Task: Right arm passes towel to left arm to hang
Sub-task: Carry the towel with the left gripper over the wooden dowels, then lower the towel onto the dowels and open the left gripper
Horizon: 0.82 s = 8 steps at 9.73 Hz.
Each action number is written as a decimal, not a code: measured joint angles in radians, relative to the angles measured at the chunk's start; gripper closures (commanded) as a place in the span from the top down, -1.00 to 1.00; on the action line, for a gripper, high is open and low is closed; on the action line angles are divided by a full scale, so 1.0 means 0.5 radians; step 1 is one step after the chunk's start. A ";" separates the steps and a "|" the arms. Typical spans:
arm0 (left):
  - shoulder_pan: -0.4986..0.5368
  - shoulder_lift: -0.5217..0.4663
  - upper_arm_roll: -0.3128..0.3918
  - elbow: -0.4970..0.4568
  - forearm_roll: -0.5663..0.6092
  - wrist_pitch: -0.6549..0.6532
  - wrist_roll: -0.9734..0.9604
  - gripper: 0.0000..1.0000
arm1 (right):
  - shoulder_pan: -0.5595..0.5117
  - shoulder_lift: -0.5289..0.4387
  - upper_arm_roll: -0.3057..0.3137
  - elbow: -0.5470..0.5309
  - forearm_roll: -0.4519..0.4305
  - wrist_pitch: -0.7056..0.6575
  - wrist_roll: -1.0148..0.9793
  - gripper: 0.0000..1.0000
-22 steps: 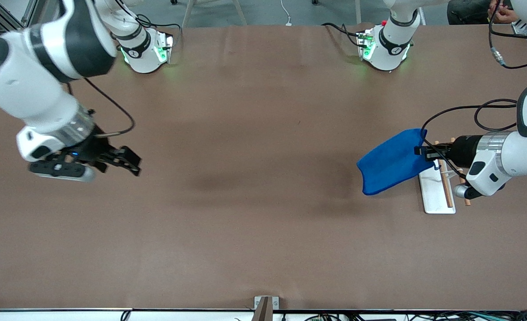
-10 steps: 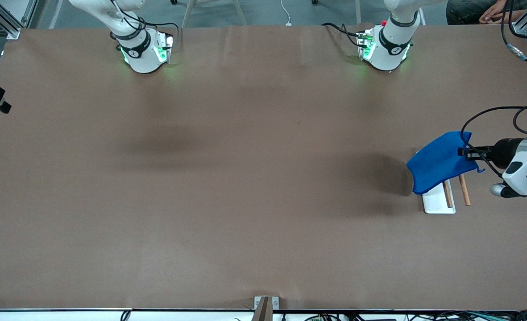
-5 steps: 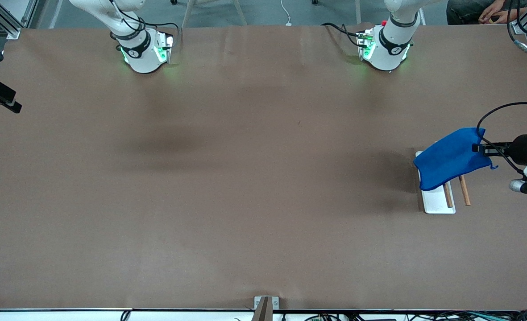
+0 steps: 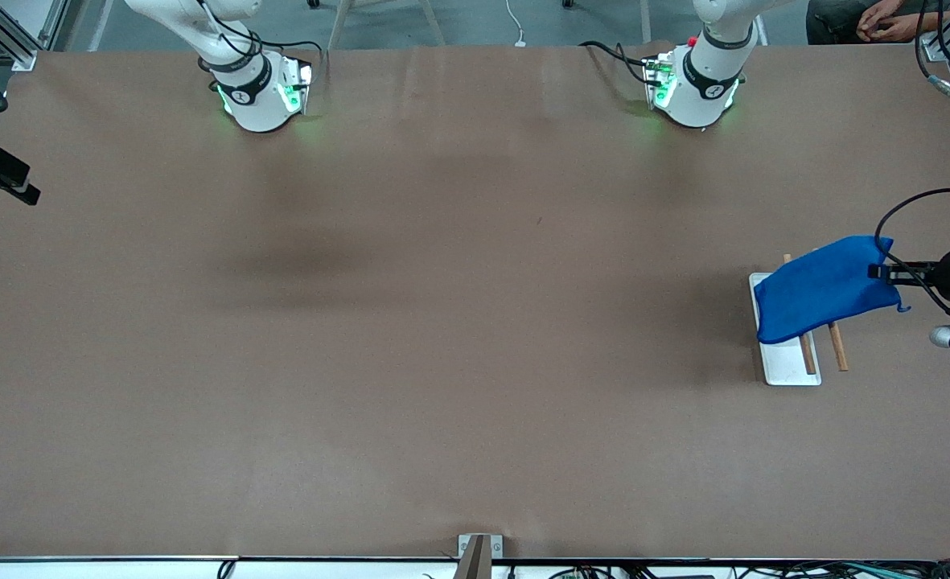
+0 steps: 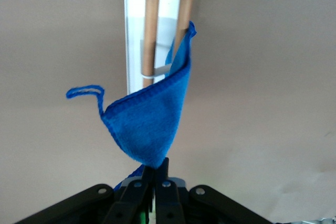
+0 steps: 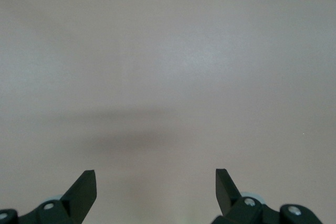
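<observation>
The bright blue towel [image 4: 820, 289] hangs in the air over the rack at the left arm's end of the table. It covers the part of the rack's two wooden rods [image 4: 836, 347] and white base [image 4: 788, 368] that lies farther from the front camera. My left gripper [image 4: 883, 272] is shut on the middle of one end of the towel. In the left wrist view the towel [image 5: 152, 124] rises from the shut left gripper [image 5: 156, 174] toward the rods [image 5: 151, 24], with a loose thread [image 5: 84, 92] at its corner. My right gripper [image 6: 156, 182] is open over bare table, with only a black part [image 4: 4, 173] of it at the front view's edge.
The two arm bases [image 4: 261, 92] [image 4: 696, 88] stand along the table edge farthest from the front camera. A black cable [image 4: 917, 201] loops above the left wrist. A small metal bracket [image 4: 479, 551] sits at the table's near edge.
My left gripper has carried the towel toward the left arm's end of the table, from beside the rack to over it. The right arm has pulled away to the view's edge.
</observation>
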 measured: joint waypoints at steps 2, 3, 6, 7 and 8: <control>0.057 0.033 0.001 0.000 0.038 0.077 0.138 -0.99 | -0.002 0.001 0.000 0.001 0.000 0.006 0.001 1.00; 0.092 0.048 0.002 -0.001 0.088 0.119 0.225 -1.00 | -0.003 0.001 0.000 0.001 0.000 0.006 0.001 1.00; 0.197 0.108 0.003 -0.001 0.134 0.203 0.409 -0.99 | -0.008 0.001 -0.001 0.002 0.000 0.007 0.002 1.00; 0.211 0.127 0.003 -0.001 0.135 0.222 0.425 -0.99 | -0.009 0.002 -0.001 0.002 0.000 0.007 0.002 1.00; 0.212 0.147 0.006 -0.002 0.159 0.259 0.427 -0.99 | -0.009 0.002 -0.001 0.002 0.000 0.007 0.002 1.00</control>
